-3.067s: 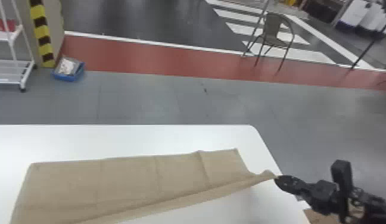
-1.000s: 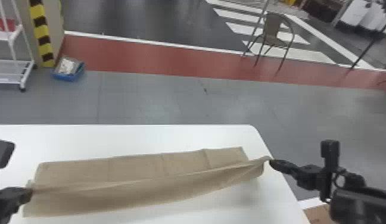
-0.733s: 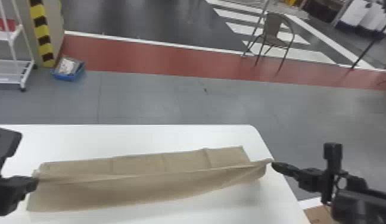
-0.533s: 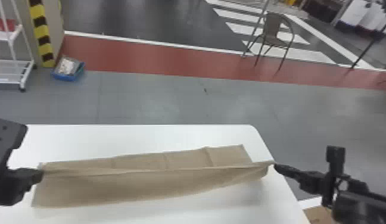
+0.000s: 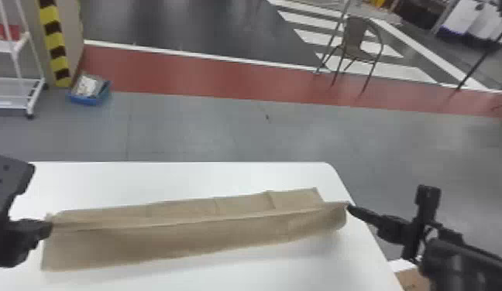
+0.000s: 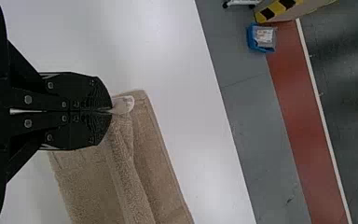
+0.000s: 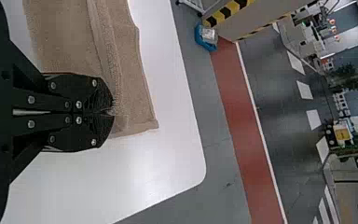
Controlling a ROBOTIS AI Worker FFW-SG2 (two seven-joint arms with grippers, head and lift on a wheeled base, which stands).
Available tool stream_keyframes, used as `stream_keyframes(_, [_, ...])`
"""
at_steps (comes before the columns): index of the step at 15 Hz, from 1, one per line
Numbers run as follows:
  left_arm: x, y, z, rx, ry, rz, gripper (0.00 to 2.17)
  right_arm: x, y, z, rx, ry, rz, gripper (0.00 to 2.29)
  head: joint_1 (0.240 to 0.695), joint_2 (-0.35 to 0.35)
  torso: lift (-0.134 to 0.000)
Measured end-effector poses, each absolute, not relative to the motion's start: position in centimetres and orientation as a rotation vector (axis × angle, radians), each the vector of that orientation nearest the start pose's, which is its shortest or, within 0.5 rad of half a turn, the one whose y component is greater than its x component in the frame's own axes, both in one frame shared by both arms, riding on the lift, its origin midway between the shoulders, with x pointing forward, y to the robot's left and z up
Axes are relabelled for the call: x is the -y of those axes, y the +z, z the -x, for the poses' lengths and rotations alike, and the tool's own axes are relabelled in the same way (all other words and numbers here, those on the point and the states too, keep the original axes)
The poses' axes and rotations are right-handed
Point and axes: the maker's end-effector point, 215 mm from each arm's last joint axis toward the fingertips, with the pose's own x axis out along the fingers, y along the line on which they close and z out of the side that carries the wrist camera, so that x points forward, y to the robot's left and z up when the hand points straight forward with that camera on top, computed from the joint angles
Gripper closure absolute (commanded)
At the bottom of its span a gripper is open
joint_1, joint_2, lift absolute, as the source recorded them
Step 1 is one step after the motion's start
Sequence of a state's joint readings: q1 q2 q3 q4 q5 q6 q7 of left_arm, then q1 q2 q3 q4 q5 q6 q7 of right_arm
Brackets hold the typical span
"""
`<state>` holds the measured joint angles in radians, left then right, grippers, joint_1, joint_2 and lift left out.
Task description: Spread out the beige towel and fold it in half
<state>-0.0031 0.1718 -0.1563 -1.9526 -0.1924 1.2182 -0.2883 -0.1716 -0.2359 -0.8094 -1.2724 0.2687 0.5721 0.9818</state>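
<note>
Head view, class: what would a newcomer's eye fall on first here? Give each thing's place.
First, surely, the beige towel, stretched over the white table with one edge pinched between the left claw and the right claw. Next, probably, the red floor band crossing the room beyond the table, with the yellow-and-black striping at upper left and a chair at upper right.

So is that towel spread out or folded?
Partly folded: the left hand and the right hand hold one edge of the towel raised, and a strip of it lies uncovered beyond that edge.
</note>
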Motion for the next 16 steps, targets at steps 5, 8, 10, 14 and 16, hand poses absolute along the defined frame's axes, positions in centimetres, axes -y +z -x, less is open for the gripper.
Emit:
stream_keyframes(5, [-22.5,-48.0,-48.6,-0.87,-0.186,-0.272,1.37,55.8,-48.2,-47.8,-0.577,-0.008,-0.265,1.52,0.695,-0.35,0.0])
stream_keyframes(8, [-21.7,-48.2,-49.3,-0.857,-0.192,-0.28,1.37,56.3,-48.9,-48.7,-0.587,-0.066,-0.246,1.51,0.695,-0.35,0.0])
stream_keyframes(10, [-21.4,-48.3,-49.9,-0.844,-0.192,-0.287,1.37,56.4,-49.2,-49.3,-0.58,-0.093,-0.234,1.49,0.695,-0.35,0.0])
stream_keyframes(14, [-21.2,-48.7,-51.4,-0.829,-0.198,-0.295,1.37,56.5,-48.8,-51.1,-0.534,-0.13,-0.231,1.49,0.695,-0.35,0.0])
stream_keyframes(16, [-21.2,-48.8,-51.8,-0.828,-0.197,-0.294,1.37,55.9,-48.5,-52.1,-0.525,-0.128,-0.228,1.49,0.695,-0.35,0.0])
